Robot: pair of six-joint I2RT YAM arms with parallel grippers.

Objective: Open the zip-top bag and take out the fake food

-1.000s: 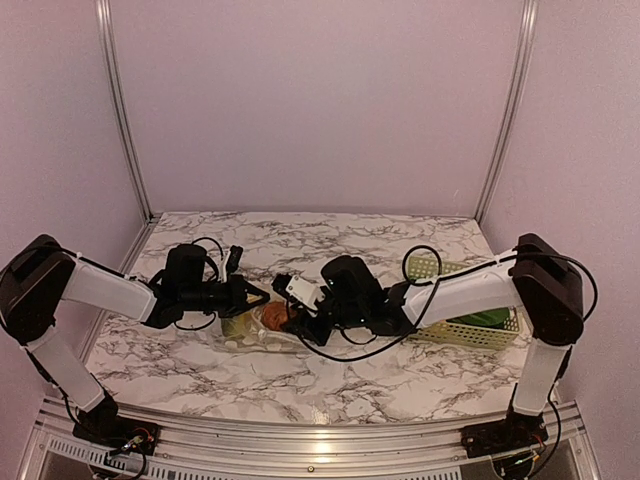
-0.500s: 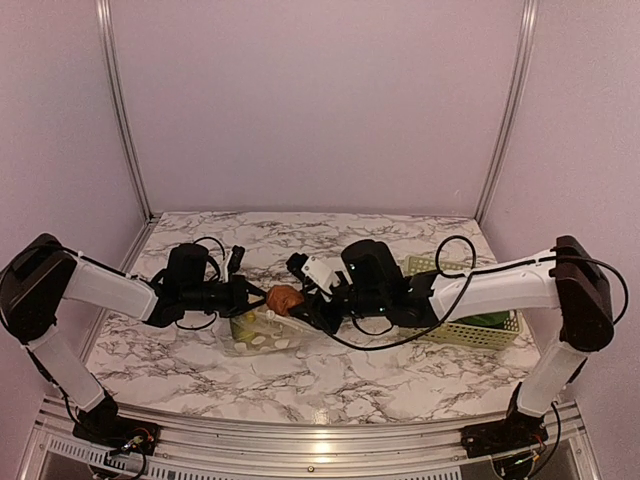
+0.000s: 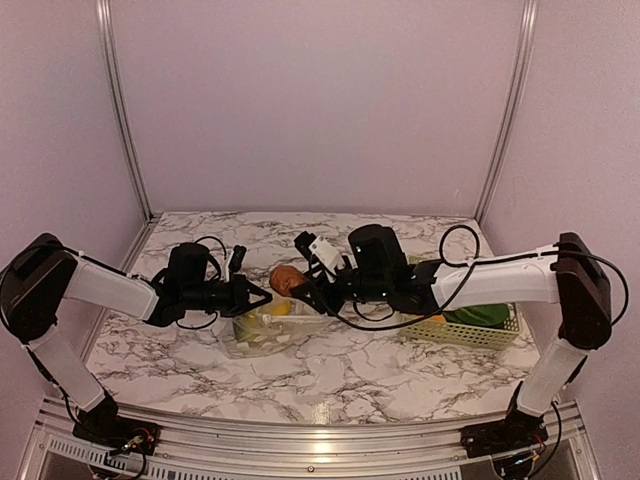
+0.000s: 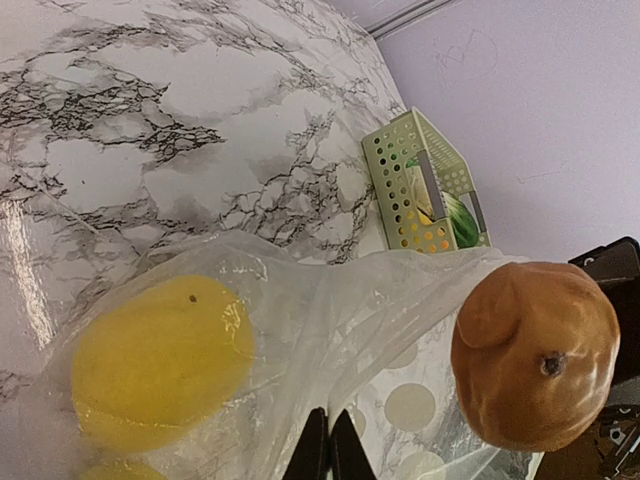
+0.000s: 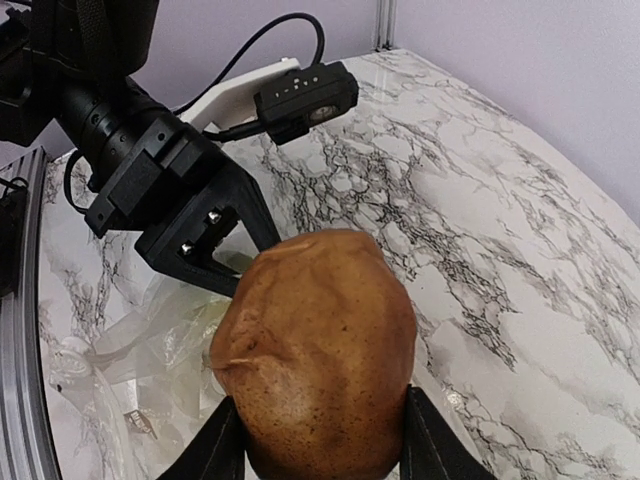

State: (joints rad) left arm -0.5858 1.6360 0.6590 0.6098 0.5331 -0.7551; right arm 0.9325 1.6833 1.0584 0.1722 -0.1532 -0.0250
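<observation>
The left fingers are clenched on a fold of the zip-top bag; its clear, dotted film bulges ahead of the fingertips and sags onto the worktop beneath them; inside the bag, left of the fingertips in the left wrist view, lies a yellow piece of fake food; just beyond the left fingertips, outside the bag and lifted off the worktop, is a brown piece of fake food, grasped on both sides by the right fingers; behind the right fingers, well apart, stands a pale green lattice basket holding something green.
</observation>
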